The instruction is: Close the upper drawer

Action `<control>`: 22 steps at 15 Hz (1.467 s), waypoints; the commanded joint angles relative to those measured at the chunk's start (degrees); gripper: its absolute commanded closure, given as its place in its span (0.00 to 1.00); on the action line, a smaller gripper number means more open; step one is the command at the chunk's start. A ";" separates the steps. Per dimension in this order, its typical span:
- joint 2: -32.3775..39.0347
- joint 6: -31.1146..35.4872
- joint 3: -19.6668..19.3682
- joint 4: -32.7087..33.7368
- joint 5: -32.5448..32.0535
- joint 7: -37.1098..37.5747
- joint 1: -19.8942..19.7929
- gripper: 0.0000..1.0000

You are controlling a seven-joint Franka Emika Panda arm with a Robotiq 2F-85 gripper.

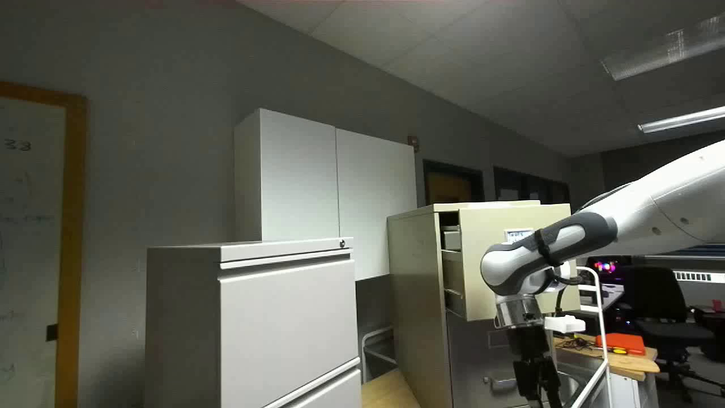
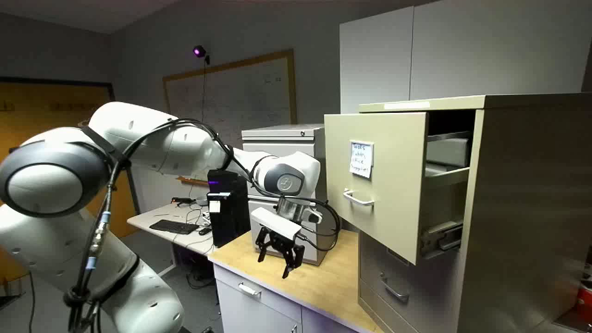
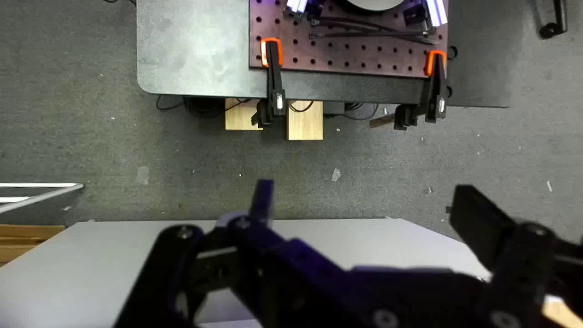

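Wood countertop (image 2: 333,277) under your light-grey filing cabinet (image 2: 277,144)

In an exterior view you see this cabinet standing upright on the pale wood; beside it, the lower front edge of the tall beige filing cabinet (image 2: 522,208) meets the countertop, though the frame cuts off the rest of its base. In an exterior view you also have a wooden worktop (image 1: 637,364) bearing an orange-red case (image 1: 622,343), with dark cables (image 1: 576,343) near it. In your wrist view, small pale scraps (image 3: 336,175) lie on the grey floor (image 3: 364,196), and a grey table (image 3: 191,54) carries a perforated plate (image 3: 355,55), its edge held by two orange-tipped clamps (image 3: 275,82), dark cable ties (image 3: 364,34) across it.
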 commanded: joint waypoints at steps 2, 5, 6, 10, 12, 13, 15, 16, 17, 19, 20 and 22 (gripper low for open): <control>0.18 0.06 1.05 0.18 0.38 -0.39 -1.16 0.00; 0.17 0.09 1.05 0.22 0.38 -0.39 -1.16 0.00; 0.17 0.09 1.05 0.22 0.38 -0.39 -1.16 0.00; 0.35 1.34 1.48 0.03 0.07 0.46 -1.42 0.00; 0.39 3.01 1.93 0.11 0.07 1.32 -1.58 0.00; 0.23 4.10 2.12 0.26 0.33 1.57 -1.54 0.00; -0.22 6.99 2.53 0.37 0.53 2.38 -1.56 0.00; -0.58 8.88 2.79 0.41 0.55 2.93 -1.60 0.15; -0.88 10.74 3.06 0.55 0.46 3.56 -1.68 0.25; -1.86 14.94 3.52 0.84 0.40 5.06 -2.08 0.41; -2.62 17.15 3.84 0.83 0.19 6.18 -2.41 0.49; -4.75 21.21 4.51 0.46 -0.31 8.31 -3.07 0.65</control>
